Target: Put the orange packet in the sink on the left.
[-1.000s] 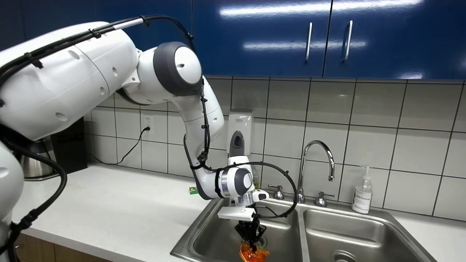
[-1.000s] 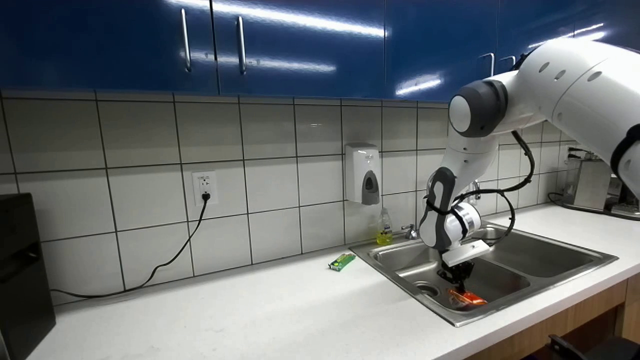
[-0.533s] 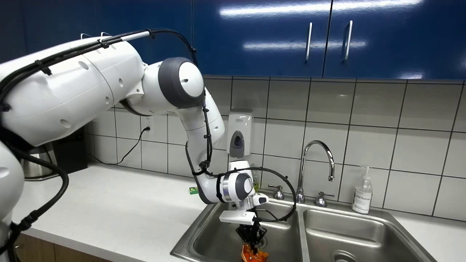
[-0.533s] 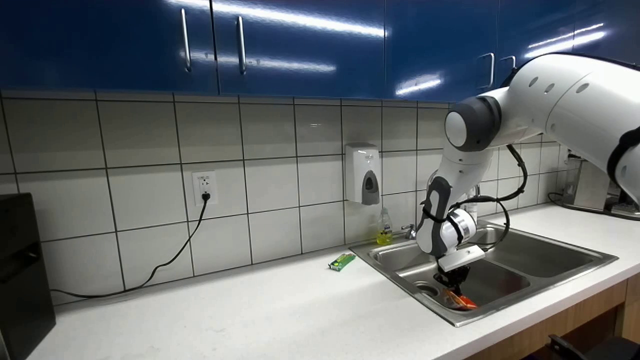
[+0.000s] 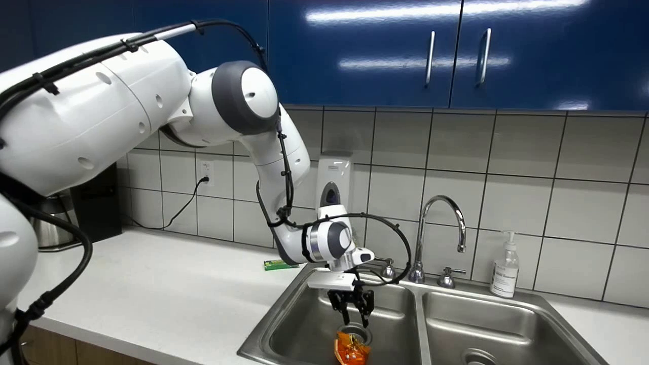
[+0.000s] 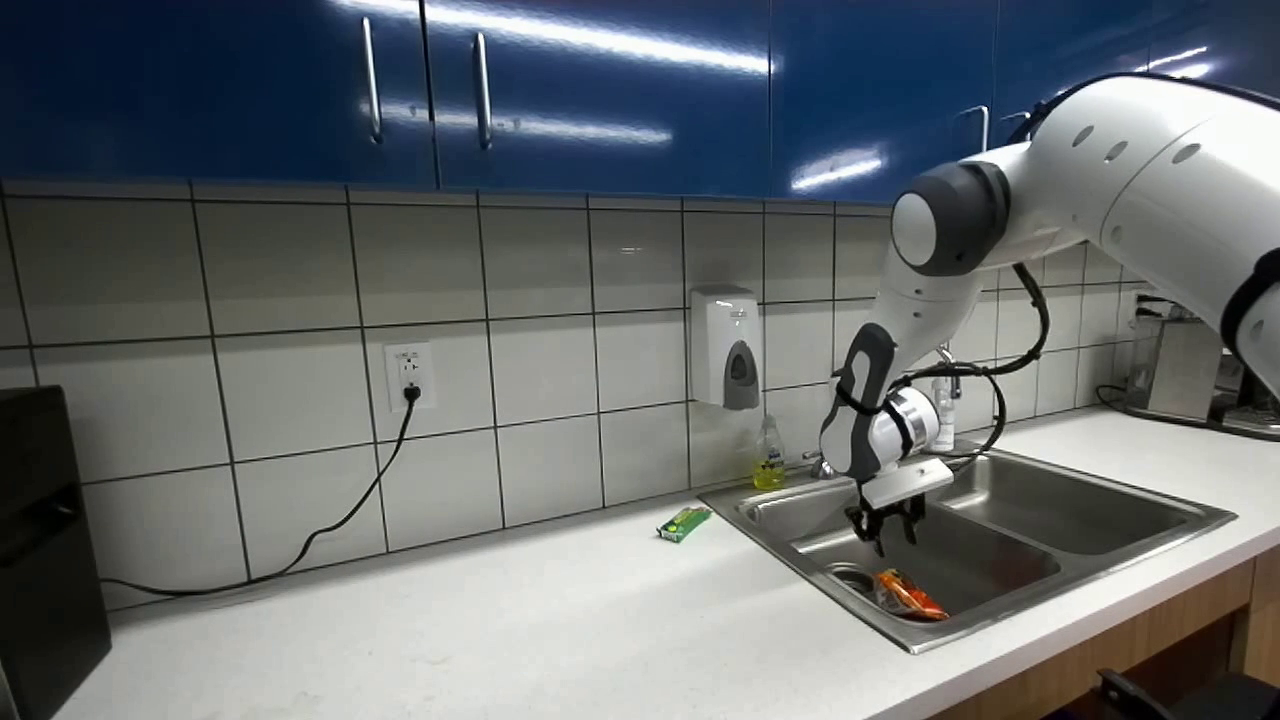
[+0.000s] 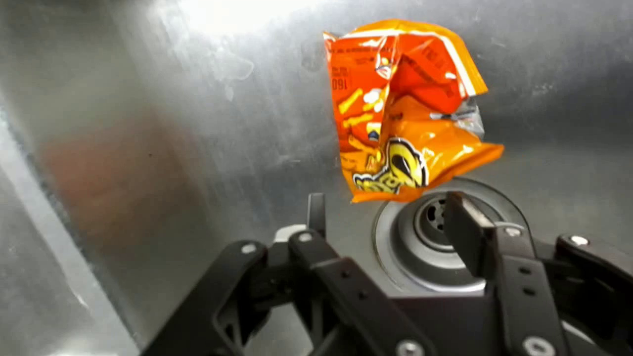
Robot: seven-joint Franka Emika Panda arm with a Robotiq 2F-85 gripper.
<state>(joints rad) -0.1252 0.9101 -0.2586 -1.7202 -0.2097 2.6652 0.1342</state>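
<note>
Orange packet (image 5: pixel 351 350) in the nine o'clock basin (image 5: pixel 299 342) beneath a spread gripper (image 5: pixel 356 322)

In an exterior view, a steel divider (image 5: pixel 422 329) splits the double sink (image 5: pixel 268 324); the packet lies in the basin at nine o'clock of the divider, the second basin (image 5: pixel 459 337) being at three. The gripper hangs at twelve o'clock of the packet, its fingers (image 7: pixel 465 237) apart, with a plain gap between the tips and a visible space between them and the packet. The white arm (image 5: pixel 236 104) enters at nine o'clock.

The wrist view shows the packet crumpled, red and orange with yellow print, just past twelve o'clock of the gripper; a silvery patch shows on its three o'clock side. The drain (image 7: pixel 428 252) lies between five and six o'clock of the packet, whose lower edge overlaps the drain's rim in this view; whether the two touch cannot be told.

In an exterior view, the faucet (image 5: pixel 421 238) rises at two o'clock of the gripper, with a pump bottle (image 5: pixel 505 271) at four o'clock of the faucet. A wall dispenser (image 5: pixel 334 180) is close to twelve o'clock, and a small green package (image 5: pixel 280 264) rests on the white counter (image 5: pixel 167 294) at ten. In an exterior view, a bottle of yellow liquid (image 6: pixel 769 460) stands at five o'clock of the dispenser. In both exterior views, blue cabinets (image 5: pixel 365 50) run across at twelve o'clock.
</note>
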